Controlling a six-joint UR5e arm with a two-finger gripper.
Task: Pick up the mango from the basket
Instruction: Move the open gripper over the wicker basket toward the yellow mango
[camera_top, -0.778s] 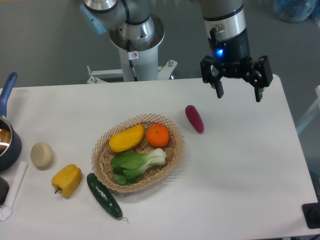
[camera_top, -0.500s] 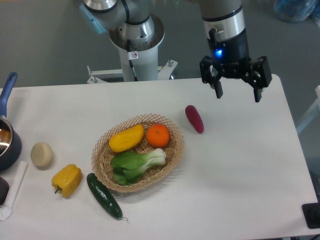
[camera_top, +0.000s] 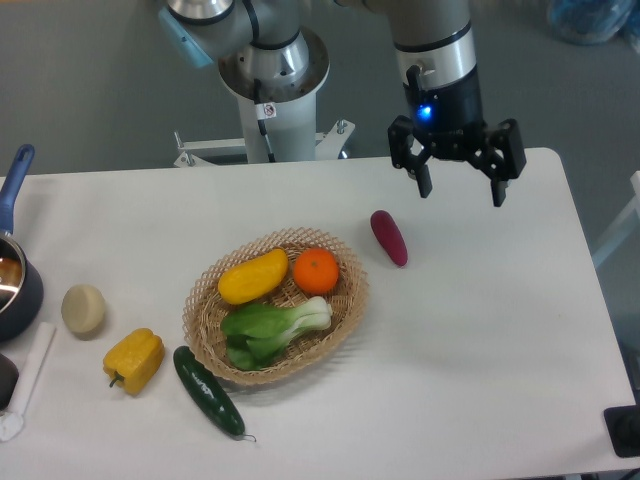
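While woven: smooth oblong mango (camera_top: 253, 276)

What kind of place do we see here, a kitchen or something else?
Probably a robot lab, not a kitchen: the arm's base is bolted beside a plain white table, and the food, like the mango in the basket, looks staged.

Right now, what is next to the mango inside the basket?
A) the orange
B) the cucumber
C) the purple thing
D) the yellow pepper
A: the orange lies right beside the mango inside the basket, while the other three lie out on the table.
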